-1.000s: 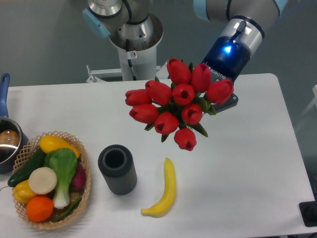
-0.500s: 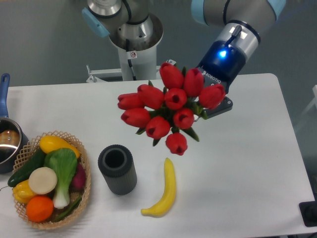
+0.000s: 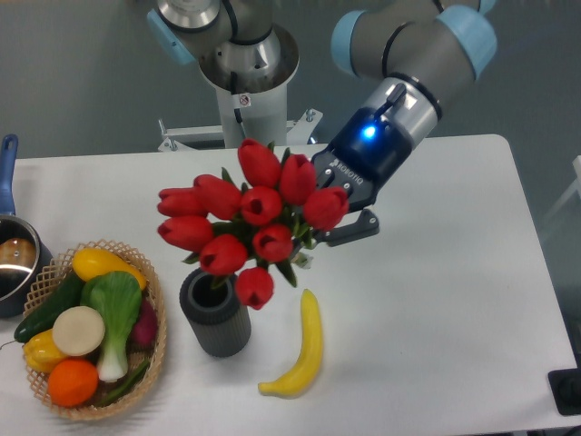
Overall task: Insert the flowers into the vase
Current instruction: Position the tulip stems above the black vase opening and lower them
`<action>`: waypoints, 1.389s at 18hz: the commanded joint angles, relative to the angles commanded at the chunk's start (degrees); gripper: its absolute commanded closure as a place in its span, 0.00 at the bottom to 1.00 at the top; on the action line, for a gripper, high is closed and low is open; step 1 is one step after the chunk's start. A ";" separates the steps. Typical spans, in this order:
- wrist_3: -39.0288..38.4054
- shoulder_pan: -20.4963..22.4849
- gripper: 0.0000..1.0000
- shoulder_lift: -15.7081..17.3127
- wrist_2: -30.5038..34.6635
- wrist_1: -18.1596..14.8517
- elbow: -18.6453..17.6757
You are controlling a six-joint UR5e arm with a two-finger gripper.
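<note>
The flowers [image 3: 247,216], a bunch of red closed tulips with dark green leaves, hang in the air above the table. My gripper [image 3: 338,221] is shut on their stems, whose lower ends show just right of the blooms. The bunch's lower heads overlap the mouth of the vase [image 3: 216,320], a dark grey ribbed cylinder standing upright on the white table. Part of the vase's opening is covered by the blooms. The stems do not reach inside the vase.
A yellow banana [image 3: 304,351] lies just right of the vase. A woven basket [image 3: 152,300] of vegetables sits at the left. A pot [image 3: 13,259] with a blue handle is at the far left edge. The robot base [image 3: 243,73] stands behind the table.
The gripper has carried the flowers left and down, from right of the vase to over its mouth.
</note>
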 joint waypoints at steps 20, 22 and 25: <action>7.21 -2.72 0.81 -3.86 -12.76 1.23 -6.68; 7.12 -2.81 0.81 -3.87 -12.68 1.23 -6.86; 7.21 -2.99 0.81 -4.56 -12.68 1.23 -7.48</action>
